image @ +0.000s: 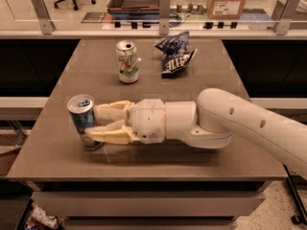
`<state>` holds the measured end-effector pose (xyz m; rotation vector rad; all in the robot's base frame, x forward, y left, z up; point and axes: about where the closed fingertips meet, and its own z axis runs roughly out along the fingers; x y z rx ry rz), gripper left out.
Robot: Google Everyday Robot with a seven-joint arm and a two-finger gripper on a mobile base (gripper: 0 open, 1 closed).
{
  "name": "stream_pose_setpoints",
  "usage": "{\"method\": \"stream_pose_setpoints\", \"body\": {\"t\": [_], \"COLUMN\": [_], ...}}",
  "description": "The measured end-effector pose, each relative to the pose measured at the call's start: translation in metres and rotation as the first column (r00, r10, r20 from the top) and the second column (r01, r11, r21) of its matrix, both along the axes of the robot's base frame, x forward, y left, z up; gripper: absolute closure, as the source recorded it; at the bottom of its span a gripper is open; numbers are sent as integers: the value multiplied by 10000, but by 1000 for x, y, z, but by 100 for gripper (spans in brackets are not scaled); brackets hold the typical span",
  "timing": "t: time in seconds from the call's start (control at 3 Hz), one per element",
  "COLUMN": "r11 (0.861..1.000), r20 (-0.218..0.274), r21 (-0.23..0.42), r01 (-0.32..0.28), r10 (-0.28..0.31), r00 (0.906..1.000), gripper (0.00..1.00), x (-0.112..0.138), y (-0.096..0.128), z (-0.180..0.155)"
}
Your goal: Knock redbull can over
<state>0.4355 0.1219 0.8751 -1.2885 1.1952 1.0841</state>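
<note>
Here the slim blue-and-silver redbull can (81, 122) stands near the left front edge of the matte brown table (217, 66), leaning slightly left, its round silver top showing a blue tab. The cream gripper (94, 123) reaches in from the right, fingers closed, the can between their tips. A smooth white arm (230, 121) follows behind.

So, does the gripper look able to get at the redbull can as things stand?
Probably yes: the gripper is right up against the redbull can on the table, with nothing between them. The soda can and chip bag sit well behind, out of the way.
</note>
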Motion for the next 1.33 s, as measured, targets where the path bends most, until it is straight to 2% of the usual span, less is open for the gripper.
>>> {"method": "stream_pose_setpoints", "body": {"t": [0.67,1.0,1.33], "r11": [9960,9846,9553], "r20": [63,97,16], "r21": [-801,-1617,-2765], "r01": [384,661,1049], "r10": [-380,-654,-1087], "r00": [9993,9978,9941], "gripper": [100,100,100], "x": [24,38,47], "y": [-34,-50,-61], "z": [24,41,50]}}
